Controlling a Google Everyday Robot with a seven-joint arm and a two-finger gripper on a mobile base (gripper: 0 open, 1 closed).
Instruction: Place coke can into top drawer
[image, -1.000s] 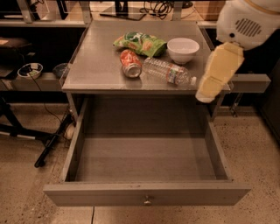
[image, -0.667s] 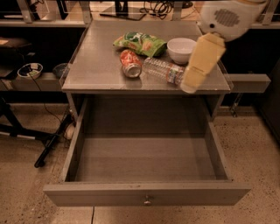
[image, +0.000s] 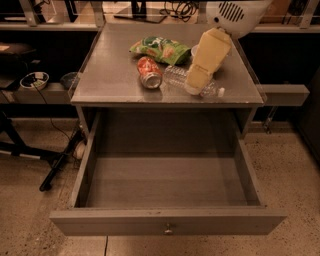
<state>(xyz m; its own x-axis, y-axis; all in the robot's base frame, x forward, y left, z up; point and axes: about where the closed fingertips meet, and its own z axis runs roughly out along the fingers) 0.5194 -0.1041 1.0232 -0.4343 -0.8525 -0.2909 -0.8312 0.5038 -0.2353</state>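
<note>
While the top drawer (image: 125, 222) stood pulled open, the coke can (image: 149, 72) lay on its side on the cabinet top (image: 110, 85), just beside the water bottle (image: 175, 76). The gripper (image: 194, 86) hung over that bottle, and whether it was open or closed could not be told.

— Where's the coke can (image: 149, 73)?
— It's lying on its side on the tabletop (image: 110, 85), a little to the left of the gripper (image: 192, 88) and not touching it. The gripper hangs well above that same surface. The can is red-orange with white markings, and its silver end faces the front edge.
— And the top drawer (image: 125, 222)?
— Below and in front of the gripper, pulled well out. It's wide, shallow and grey, with its floor in view and one small round knob (image: 168, 230) centred on the flat front panel.
</note>
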